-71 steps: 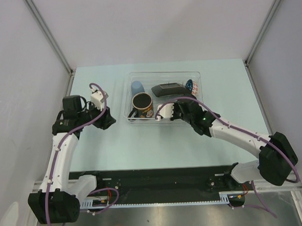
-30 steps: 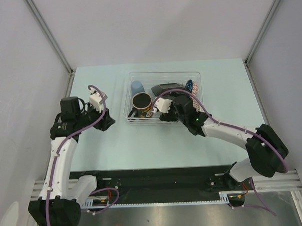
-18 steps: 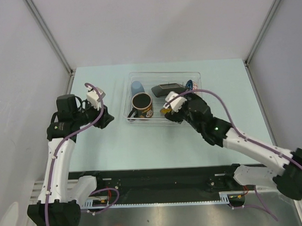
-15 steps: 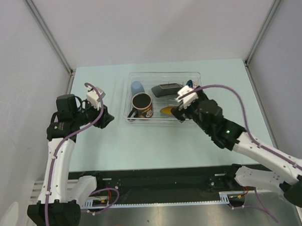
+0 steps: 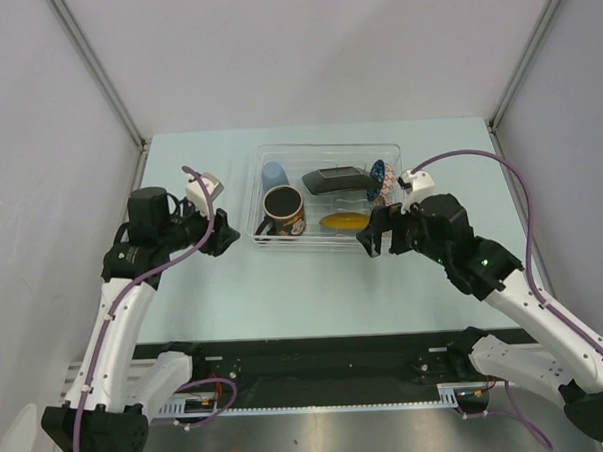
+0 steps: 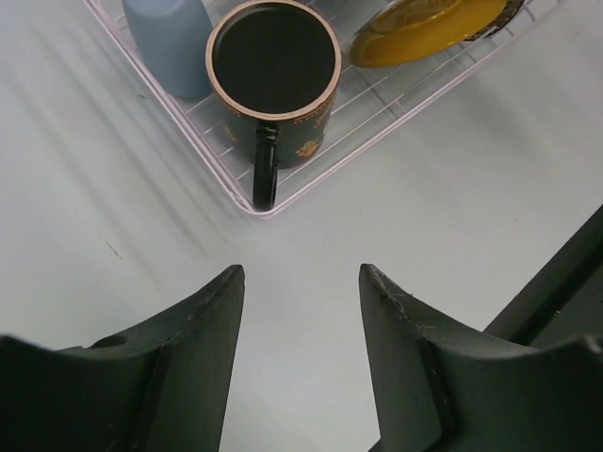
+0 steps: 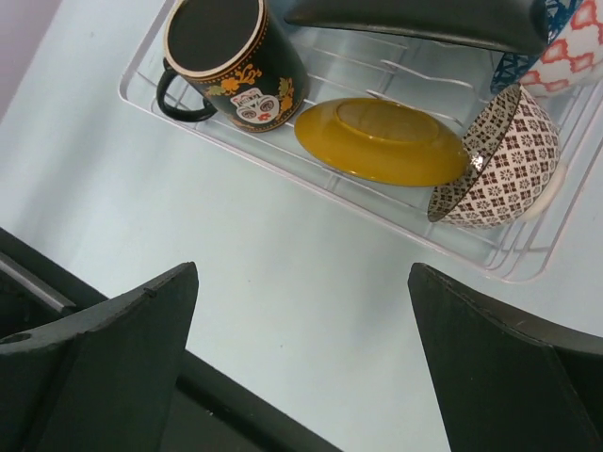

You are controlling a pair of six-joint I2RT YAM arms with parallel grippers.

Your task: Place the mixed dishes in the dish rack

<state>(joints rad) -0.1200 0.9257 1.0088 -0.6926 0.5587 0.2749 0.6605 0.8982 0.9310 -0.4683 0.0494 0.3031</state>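
Note:
The see-through dish rack (image 5: pixel 328 145) holds all the dishes I can see. The black flowered mug (image 5: pixel 284 209) stands upright at its front left, with the light-blue cup (image 5: pixel 273 175) behind it. The yellow saucer (image 5: pixel 343 221) lies tilted in front of the square black plate (image 5: pixel 336 178), and the blue-patterned bowl (image 5: pixel 379 171) is at the back right. My left gripper (image 5: pixel 222 234) hovers open and empty just left of the rack. My right gripper (image 5: pixel 372 241) is wide open and empty at the rack's front right corner. The right wrist view shows the mug (image 7: pixel 236 56) and saucer (image 7: pixel 382 141).
A brown-patterned bowl (image 7: pixel 499 155) leans on edge at the rack's right end, next to the saucer. The mug's handle (image 6: pixel 266 174) points at the rack's front corner (image 6: pixel 247 207). The black rail (image 5: pixel 317 360) runs along the near table edge. Grey walls close in both sides.
My right gripper has pulled back out of the rack toward the front right, leaving the yellow saucer lying inside. My left gripper has shifted slightly right toward the rack.

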